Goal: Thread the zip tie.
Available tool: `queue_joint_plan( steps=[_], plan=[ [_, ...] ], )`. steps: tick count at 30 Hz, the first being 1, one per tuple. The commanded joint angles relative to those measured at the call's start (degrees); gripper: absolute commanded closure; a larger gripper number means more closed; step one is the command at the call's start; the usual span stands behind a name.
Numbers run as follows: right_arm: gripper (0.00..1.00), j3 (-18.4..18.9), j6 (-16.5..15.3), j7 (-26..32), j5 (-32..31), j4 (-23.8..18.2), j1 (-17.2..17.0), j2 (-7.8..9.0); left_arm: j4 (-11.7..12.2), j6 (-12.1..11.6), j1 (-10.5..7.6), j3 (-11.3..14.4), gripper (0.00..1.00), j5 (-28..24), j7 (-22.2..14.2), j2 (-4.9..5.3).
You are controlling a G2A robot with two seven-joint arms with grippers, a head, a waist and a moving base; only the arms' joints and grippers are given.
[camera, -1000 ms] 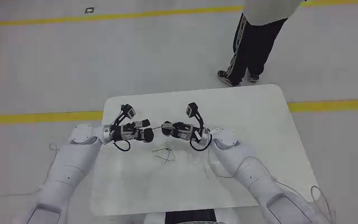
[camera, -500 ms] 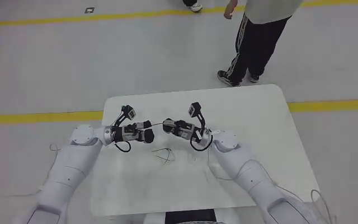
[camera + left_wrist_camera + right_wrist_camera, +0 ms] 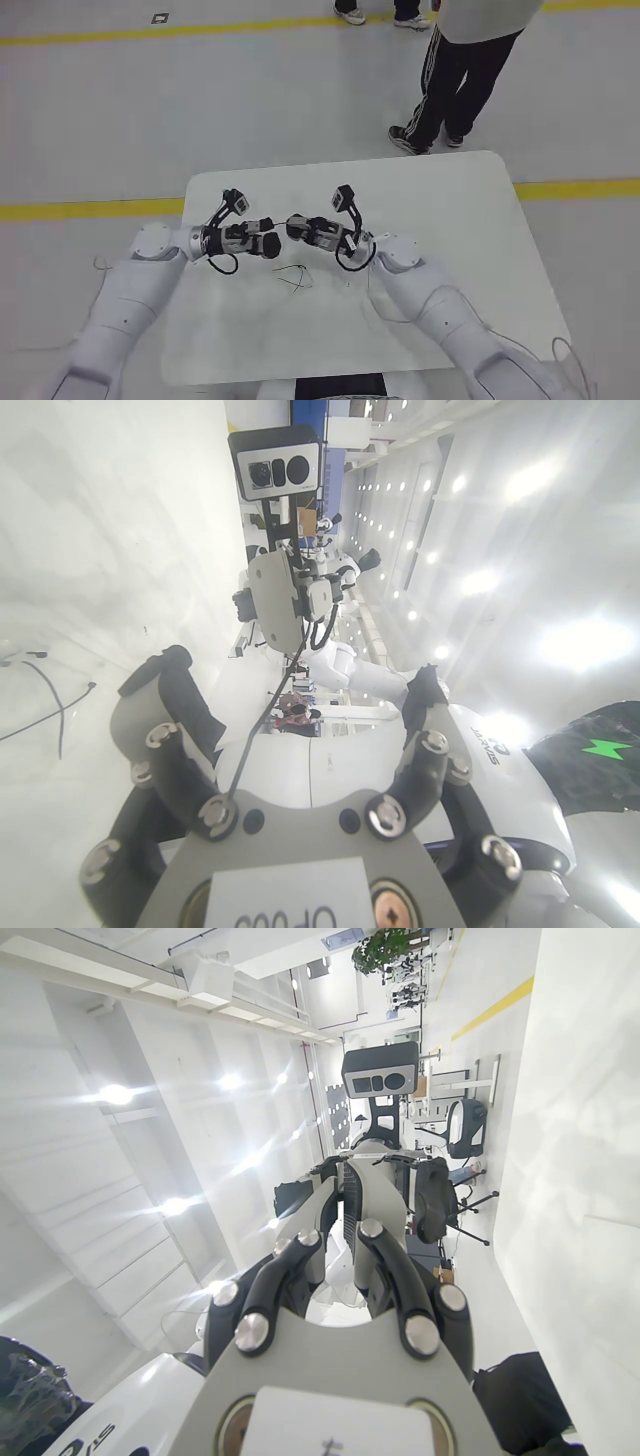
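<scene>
Desk: We see a white desk with both grippers over its left half, nearer the far edge than the near edge.

Left gripper: The left gripper hangs above the desk and faces the right one, tip to tip. Its jaws are spread wide, and its black-padded fingers have hold of nothing.

Right gripper: The right gripper sits just beside the left gripper, on the side nearer the desk's middle. Its jaws are drawn together and they pinch one end of the zip tie.

Zip tie: In the left wrist view, the zip tie is a thin black strand. It runs from the right gripper's tip into the gap between the left gripper's spread fingers and is clear of both pads. Its free end reaches as far as the left gripper's grey base plate. We cannot tell whether it touches the plate.

Loose zip ties: A few loose zip ties lie crossed on the desk. They are near the two grippers, on the side towards the near edge, and neither gripper touches them.
</scene>
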Motion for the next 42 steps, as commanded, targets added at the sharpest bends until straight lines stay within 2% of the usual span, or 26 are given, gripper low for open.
queue_joint_plan(
  steps=[1, 5, 7, 10, 11, 12, 13, 16, 25, 42],
  plan=[
    [1.0, -0.1, 0.6, -0.8, -0.8, -1.0, -0.5, 0.12, -0.8, 0.1, 0.45, -0.2, 0.0, 0.3, 1.3, 0.13],
    [1.0, -0.2, 1.3, -1.4, -2.6, -1.7, -0.7, 0.33, -1.4, 0.0, 1.0, -0.9, 0.0, 0.6, 2.1, 0.44],
    [1.0, -0.3, 1.8, -1.8, -3.8, -1.9, -0.6, 0.43, -1.6, 0.0, 1.26, -1.3, 0.04, 0.6, 2.9, 0.59],
    [1.0, -0.4, 2.3, -2.1, -4.8, -2.3, -0.6, 0.56, -2.0, 0.2, 1.49, -1.6, 0.18, 0.9, 3.3, 0.75],
    [1.0, -0.4, 2.5, -2.2, -5.1, -2.5, -0.6, 0.6, -2.1, 0.2, 1.56, -1.7, 0.26, 0.9, 3.4, 0.79],
    [1.0, -0.4, 2.6, -2.3, -5.2, -2.6, -0.6, 0.63, -2.2, 0.2, 1.62, -1.7, 0.39, 0.9, 3.4, 0.82],
    [1.0, -0.5, 2.8, -2.3, -5.4, -2.8, -0.7, 0.67, -2.3, 0.1, 1.69, -1.8, 0.46, 0.9, 3.4, 0.87],
    [1.0, -0.5, 3.3, -2.7, -5.9, -3.0, -0.7, 0.75, -2.5, 0.2, 1.78, -1.7, 0.55, 1.2, 3.4, 0.95],
    [1.0, -0.5, 3.6, -3.4, -6.5, -3.6, -1.0, 0.96, -2.4, 0.1, 1.74, -1.2, 0.59, 2.1, 3.8, 1.03],
    [1.0, -0.6, 3.8, -3.6, -6.5, -3.9, -1.0, 1.19, -2.0, -0.3, 1.32, -0.6, 0.79, 2.2, 4.0, 1.08]
  ],
)
